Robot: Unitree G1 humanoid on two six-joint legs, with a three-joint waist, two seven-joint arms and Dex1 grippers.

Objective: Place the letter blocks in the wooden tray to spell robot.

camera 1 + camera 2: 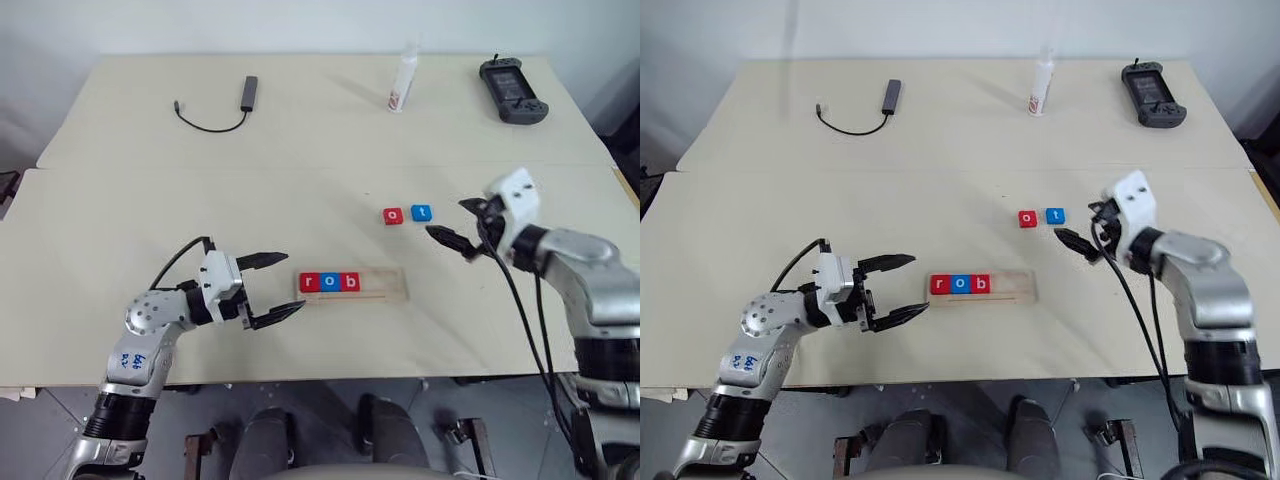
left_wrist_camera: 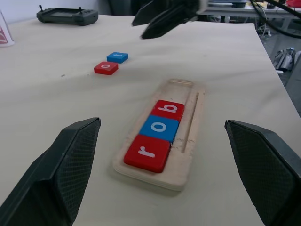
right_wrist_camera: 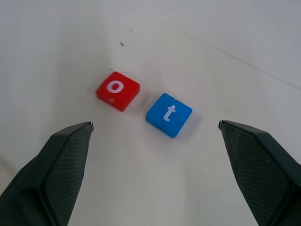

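A: Here's the wooden tray (image 1: 352, 285) near the front edge of the tabletop (image 1: 120, 220), with three letter blocks in its left end: red r (image 1: 309, 283), blue o (image 1: 329, 282), red b (image 1: 349, 282), touching side by side. The right part of the slot is bare wood.

B: And the other two?

A: A red o (image 1: 393, 215) and a blue t (image 1: 422, 212) lie flat on the tabletop, just beside each other, beyond the tray toward its right end.

B: The arms?

A: The left gripper (image 1: 272, 289) sits just off the tray's left end, jaws spread wide, gripping nothing. The right gripper (image 1: 456, 222) hangs just right of the blue t, jaws wide apart too, empty, both loose blocks framed between its fingers (image 3: 56, 169).
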